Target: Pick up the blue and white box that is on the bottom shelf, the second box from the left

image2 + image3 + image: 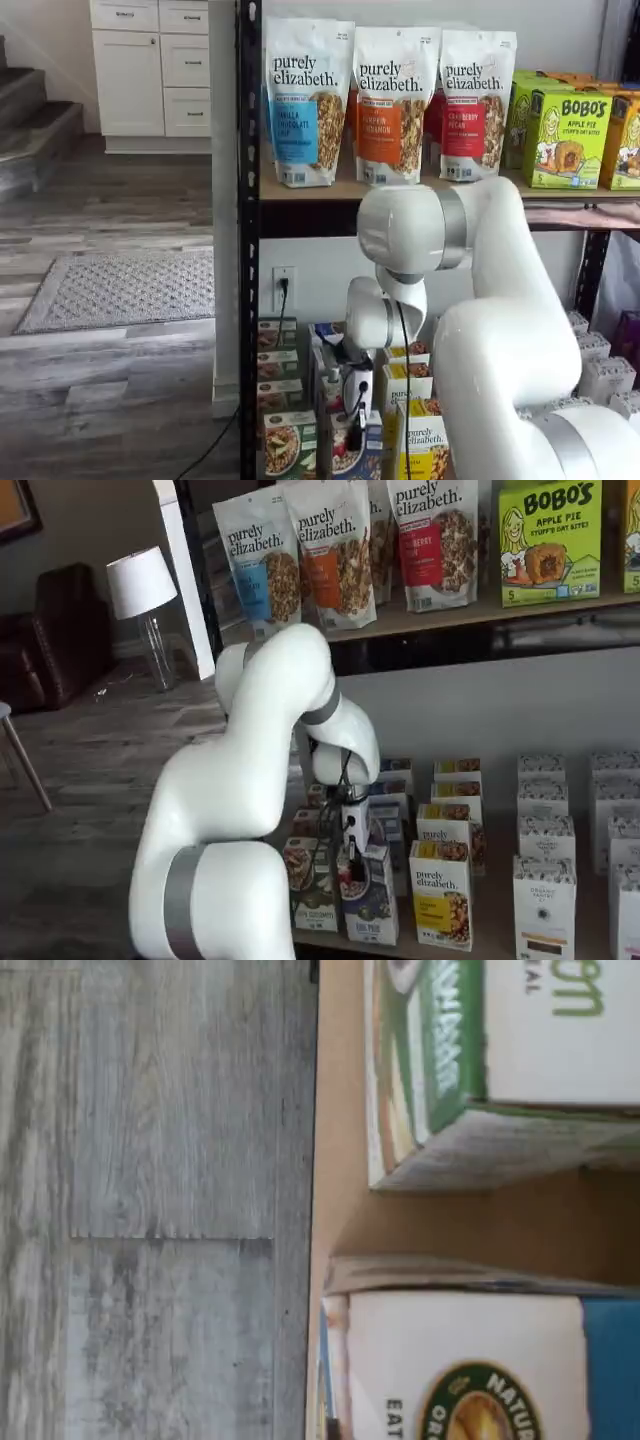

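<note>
The blue and white box (375,905) stands upright at the front of the bottom shelf (492,925), between a green-topped box (312,880) and a yellow-topped box (441,895). In both shelf views my gripper (352,865) hangs low in front of the box; it also shows in a shelf view (352,425) by the same box (345,458). Its black fingers show side-on, so no gap can be read. The wrist view looks down on the blue and white box (470,1360), the green-topped box (470,1050) and the tan shelf board (338,1160).
Rows of like boxes stand behind the front ones. White boxes (545,900) fill the shelf's right side. Granola bags (310,100) and green Bobo's boxes (565,135) sit on the upper shelf. A black rack post (248,250) stands at the left. Grey wood floor (150,1200) lies before the shelf.
</note>
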Available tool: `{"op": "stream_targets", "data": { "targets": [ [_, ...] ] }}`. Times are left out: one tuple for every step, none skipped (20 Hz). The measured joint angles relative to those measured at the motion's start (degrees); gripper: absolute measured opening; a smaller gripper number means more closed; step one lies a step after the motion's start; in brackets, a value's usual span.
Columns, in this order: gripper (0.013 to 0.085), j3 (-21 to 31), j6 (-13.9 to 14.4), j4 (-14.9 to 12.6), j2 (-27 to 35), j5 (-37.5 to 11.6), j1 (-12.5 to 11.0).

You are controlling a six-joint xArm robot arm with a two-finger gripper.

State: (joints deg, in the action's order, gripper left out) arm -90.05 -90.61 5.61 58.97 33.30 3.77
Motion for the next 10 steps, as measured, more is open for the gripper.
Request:
{"op": "stream_targets", "data": {
  "targets": [
    [0.0490,1.20,-0.16,0.18,-0.76,-0.64,0.03],
    [0.0490,2.38,-0.39,0.43,-1.52,-1.13,0.04],
    [0.0490,3.47,-0.66,0.74,-2.21,-1.55,0.05],
    [0.0490,4.85,-0.96,1.06,-3.11,-2.12,0.06],
    [0.0490,6.05,-1.19,1.29,-3.88,-2.59,0.07],
    [0.0490,7.43,-1.36,1.47,-4.76,-3.15,0.09],
    [0.0490,8.70,-1.46,1.57,-5.58,-3.66,0.11],
    [0.0490,10.05,-1.43,1.53,-6.42,-4.31,0.13],
    [0.0490,11.52,-1.28,1.34,-7.31,-5.04,0.16],
    [0.0490,13.31,-1.31,1.36,-8.45,-5.77,0.20]
  ]
}}
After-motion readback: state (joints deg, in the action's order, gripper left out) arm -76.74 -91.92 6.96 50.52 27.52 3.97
